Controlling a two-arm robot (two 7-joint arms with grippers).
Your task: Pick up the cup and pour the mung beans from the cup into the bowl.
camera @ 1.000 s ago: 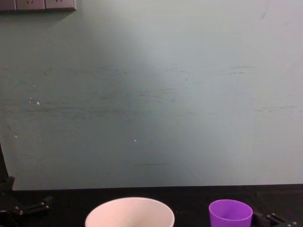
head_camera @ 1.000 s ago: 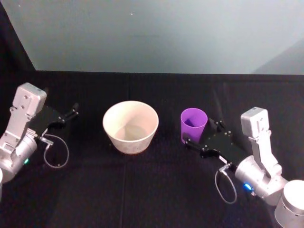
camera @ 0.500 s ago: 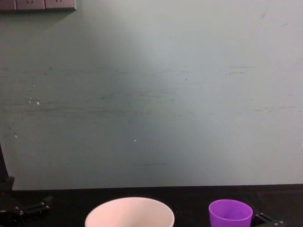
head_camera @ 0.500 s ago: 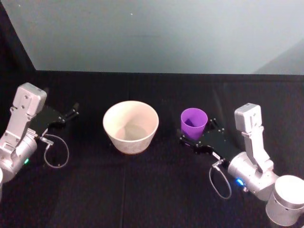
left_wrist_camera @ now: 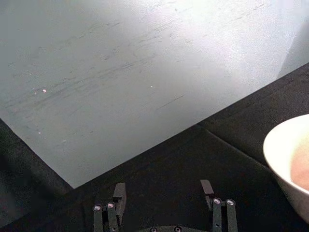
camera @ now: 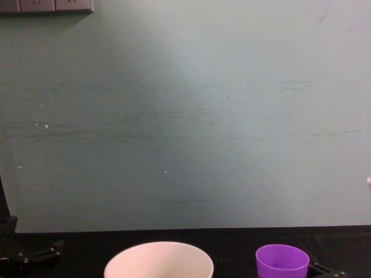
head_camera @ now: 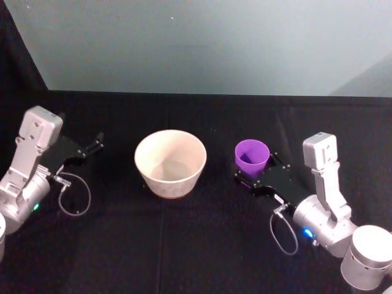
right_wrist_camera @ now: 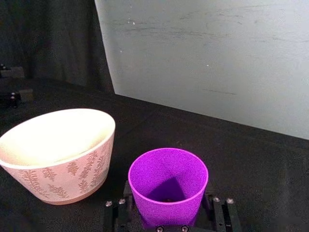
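Purple cup (head_camera: pixel 252 157) now stands inside the spread right claw (head_camera: pixel 255 168), which has edged forward; left claw (head_camera: pixel 95 144) idles, spread.

— The cup (head_camera: pixel 252 157)?
— Smooth purple plastic with a faint sheen.
— And the bowl (head_camera: pixel 170 162)?
— Matt cream, smooth inside, with leaf sprigs printed on the outside.
— Underneath?
— Black matt cloth (head_camera: pixel 202 245). The wall (head_camera: pixel 202 43) behind is pale paint, scuffed and streaked.
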